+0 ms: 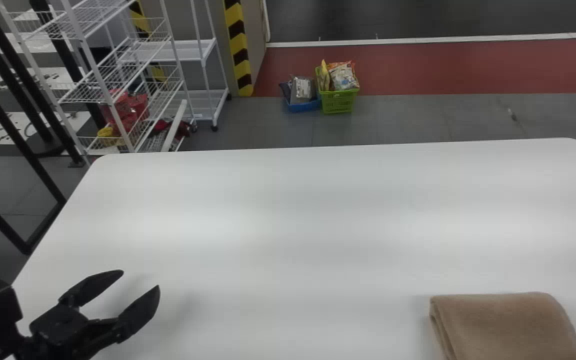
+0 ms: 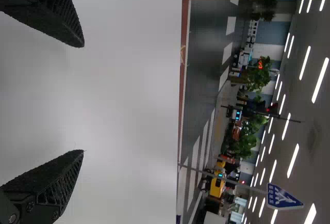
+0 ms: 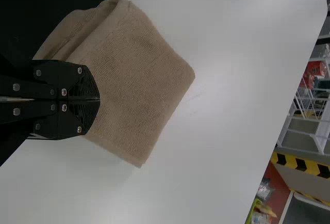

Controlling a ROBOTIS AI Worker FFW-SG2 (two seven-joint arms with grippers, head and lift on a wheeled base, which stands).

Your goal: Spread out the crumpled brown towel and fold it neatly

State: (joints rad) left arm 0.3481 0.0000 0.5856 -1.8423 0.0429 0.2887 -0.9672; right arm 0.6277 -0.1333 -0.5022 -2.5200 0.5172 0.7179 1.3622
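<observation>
The brown towel (image 1: pixel 508 325) lies folded into a compact, layered shape at the table's near right, its lower part cut off by the head view's bottom edge. My left gripper (image 1: pixel 140 281) is held over the near left of the table, far from the towel, its fingers apart with nothing between them. The left wrist view also has this open left gripper (image 2: pixel 82 98) in front of bare white tabletop. In the right wrist view, my right gripper (image 3: pixel 99 99) has its fingers pressed together in front of the towel (image 3: pixel 136 79), with no cloth seen between them.
The white table (image 1: pixel 288 215) has rounded far corners. Beyond it stand white wire shelves (image 1: pixel 118 75) at the left, and a green basket (image 1: pixel 338 100) beside a blue one (image 1: pixel 303 106) on the floor. Black metal bars (image 1: pixel 13 120) rise past the table's left edge.
</observation>
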